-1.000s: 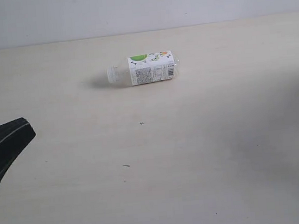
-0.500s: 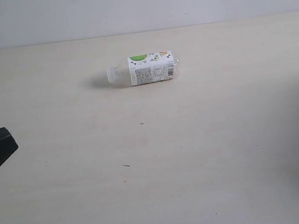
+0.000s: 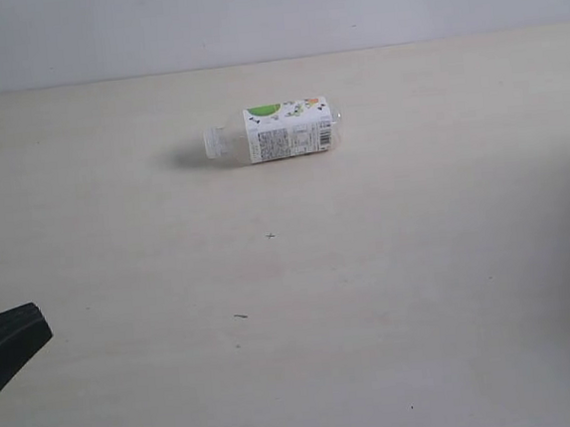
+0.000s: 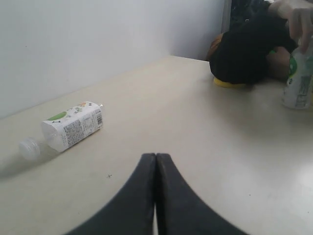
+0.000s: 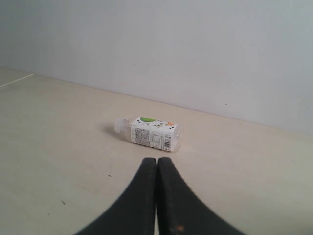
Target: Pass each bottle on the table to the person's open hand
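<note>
The left fingers (image 3: 26, 334) have dropped lower along the left edge of the exterior view since a second ago, and the grey shadow on the right side has mostly faded. The bottle (image 3: 276, 131) hasn't budged.

It lies on its side toward the far part of the tabletop (image 3: 392, 294), well apart from both arms. It's clear, thin-looking plastic with a squarish body. A white wrap label has a green patch, a bit of orange and a block of print too small to read. The cap end is pale and see-through, almost melting into the surface.

The tabletop is smooth, matte, pale beige with faint grain and a couple of tiny dark specks (image 3: 270, 236). Behind it is a plain grey-white wall (image 3: 248, 17).

Both sets of fingers are black, smooth and curved, tapering to a point. The left ones are pressed together with no gap, and so are the right fingers (image 5: 152, 166). Neither pair is pinching anything. In the exterior view the left pair is just a dark wedge cut off by the frame.

In a far corner of the left wrist view, a blurry hand (image 4: 296, 17) rests on top of a white bottle (image 4: 297, 83) with a green logo, cut off by the frame edge. Beside it is a dark sleeve (image 4: 244, 49) over a yellow thing (image 4: 226, 83) that I can't identify.
</note>
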